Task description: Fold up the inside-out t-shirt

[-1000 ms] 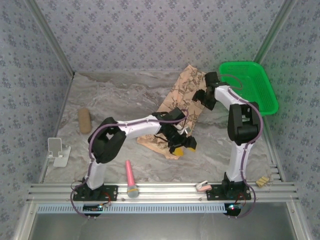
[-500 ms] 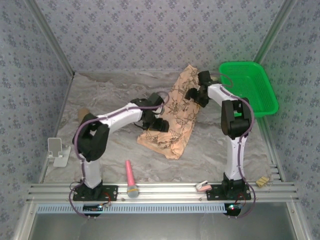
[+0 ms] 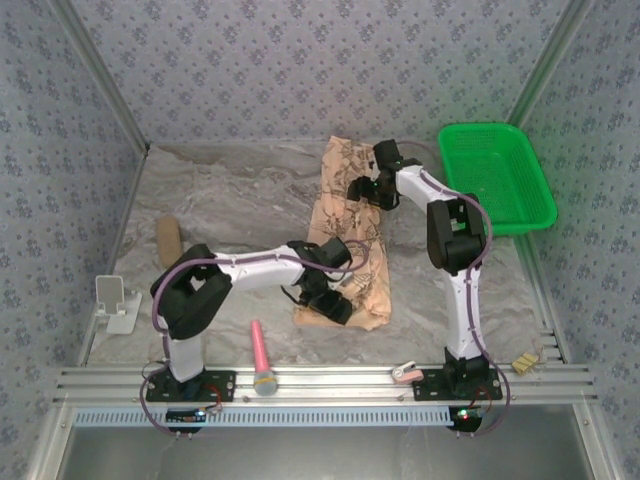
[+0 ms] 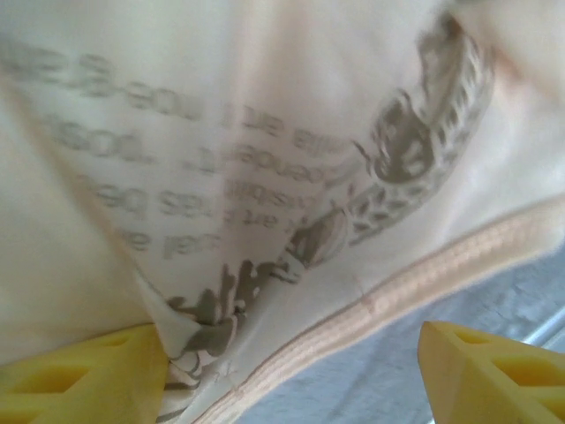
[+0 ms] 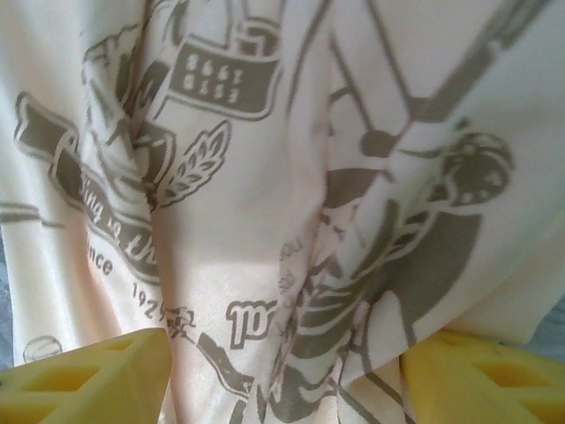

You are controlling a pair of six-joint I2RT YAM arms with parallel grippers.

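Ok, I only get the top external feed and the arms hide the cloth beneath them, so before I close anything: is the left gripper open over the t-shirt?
Observer: Yes, open. The left gripper has its yellow fingers wide apart, with the hem of the t-shirt running between them.
Operator: Is it past the edge?
Observer: Partly; grey table shows just beyond the hem, between the fingers.
Operator: And the right one?
Observer: The right gripper is open too, with wrinkled printed cloth spanning the gap between its fingers.
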